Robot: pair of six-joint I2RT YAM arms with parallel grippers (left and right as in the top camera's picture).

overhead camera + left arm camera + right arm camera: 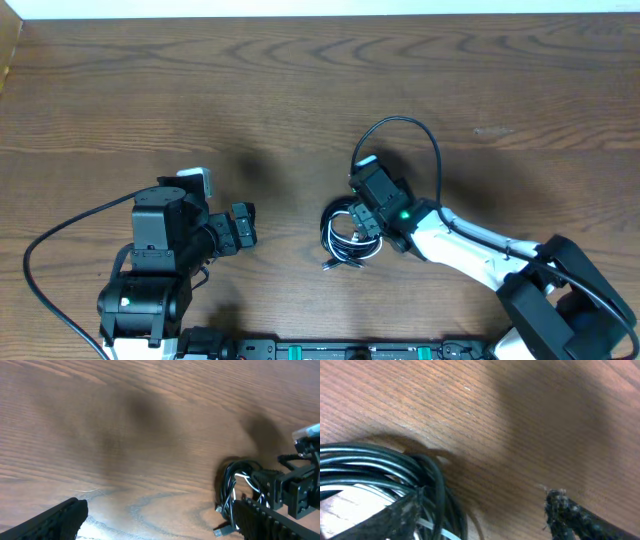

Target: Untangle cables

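Touching the one cable bundle (343, 250), the right end effector (485, 502) stands parted, the left end effector (245, 224) wide.

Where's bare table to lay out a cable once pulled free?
Free: the far half of the table, beyond both hands; also the narrow strip between the left hand and the cables. Crowded: the near edge, where the right hand sits over the cables and the arm bases stand.

Coiled bundle of black and white cables (341, 243) lying on the wooden table (300, 90), the right gripper (360, 225) over its edge, the left gripper (244, 225) well apart, jaws spread.
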